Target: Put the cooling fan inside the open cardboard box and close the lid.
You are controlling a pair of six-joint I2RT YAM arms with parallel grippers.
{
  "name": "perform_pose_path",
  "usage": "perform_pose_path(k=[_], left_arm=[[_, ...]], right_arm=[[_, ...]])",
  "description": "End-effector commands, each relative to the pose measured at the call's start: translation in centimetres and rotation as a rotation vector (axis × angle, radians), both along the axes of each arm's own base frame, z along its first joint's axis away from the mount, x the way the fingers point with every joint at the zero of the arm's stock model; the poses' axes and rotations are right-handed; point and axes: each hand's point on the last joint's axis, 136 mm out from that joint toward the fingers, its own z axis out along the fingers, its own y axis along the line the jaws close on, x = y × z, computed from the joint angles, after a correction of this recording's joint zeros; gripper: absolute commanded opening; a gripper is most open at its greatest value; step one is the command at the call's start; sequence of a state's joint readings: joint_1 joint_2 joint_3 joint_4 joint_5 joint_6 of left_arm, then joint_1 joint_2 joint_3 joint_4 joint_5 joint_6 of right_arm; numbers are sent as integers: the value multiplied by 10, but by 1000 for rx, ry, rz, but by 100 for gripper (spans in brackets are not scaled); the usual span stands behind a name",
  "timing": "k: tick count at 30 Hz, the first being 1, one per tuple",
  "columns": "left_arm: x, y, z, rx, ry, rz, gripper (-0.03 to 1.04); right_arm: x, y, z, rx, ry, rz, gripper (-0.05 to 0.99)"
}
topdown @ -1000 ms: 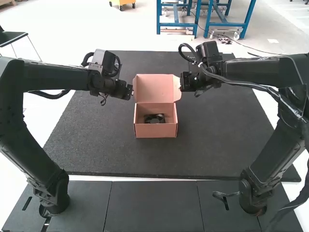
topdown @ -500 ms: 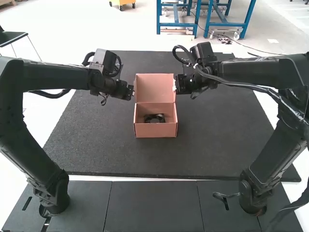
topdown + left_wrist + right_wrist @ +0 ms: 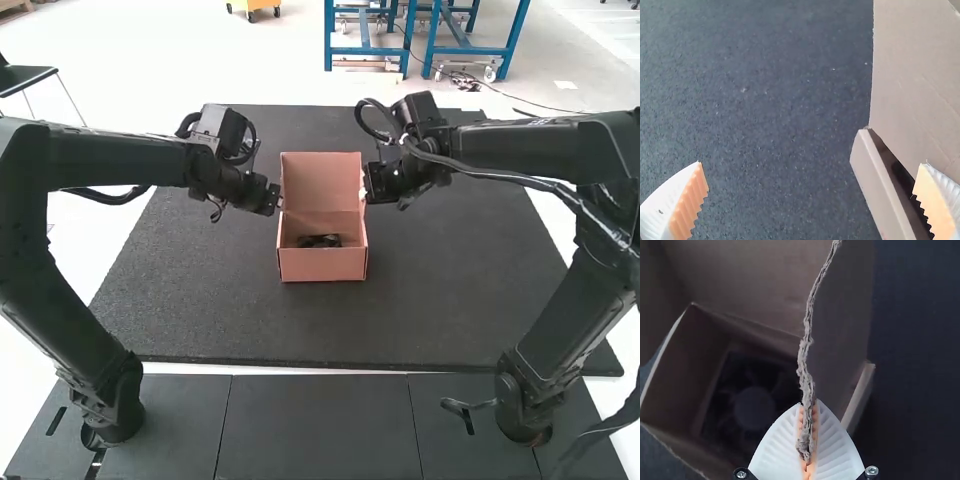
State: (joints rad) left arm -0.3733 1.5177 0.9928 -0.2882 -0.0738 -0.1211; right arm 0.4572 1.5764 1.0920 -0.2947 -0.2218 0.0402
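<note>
Cooling fan lies at the bottom of the cardboard box, which stands near the middle of the black mat. The inside of the box is dim, so the fan seems to lie flat, but this is not certain. The lid stands upright at the box's far side, not yet folded down.

The right gripper is at the lid's right edge. In the right wrist view its ribbed white fingers are pinched tight on the ragged cardboard edge. The left gripper is just beside the lid's left edge, its fingers spread wide. In the left wrist view one orange pad is over the mat and the other is near the lid's side flap, gripping nothing.

Placing looks done and closing is the step in hand. The main risk is a one-sided pull: with only the right edge held, the lid could twist as it comes down, or the light box could slide or tip on the mat. The side flaps may also catch outside the walls instead of tucking in, leaving the lid sprung. A hard pinch could crease or tear the thin edge.
</note>
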Motion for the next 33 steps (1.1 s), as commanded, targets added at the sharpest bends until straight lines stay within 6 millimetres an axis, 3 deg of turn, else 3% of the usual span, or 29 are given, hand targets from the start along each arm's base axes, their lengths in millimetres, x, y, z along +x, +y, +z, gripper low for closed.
perform_pose_path(k=[1, 33], left_arm=[[1, -5, 31, -43, -66, -8, 97], [-13, -7, 25, -49, -47, -29, 97]], right_arm=[[-10, 14, 0, 9, 12, 69, -2], [-26, 8, -3, -18, 69, 88, -2]])
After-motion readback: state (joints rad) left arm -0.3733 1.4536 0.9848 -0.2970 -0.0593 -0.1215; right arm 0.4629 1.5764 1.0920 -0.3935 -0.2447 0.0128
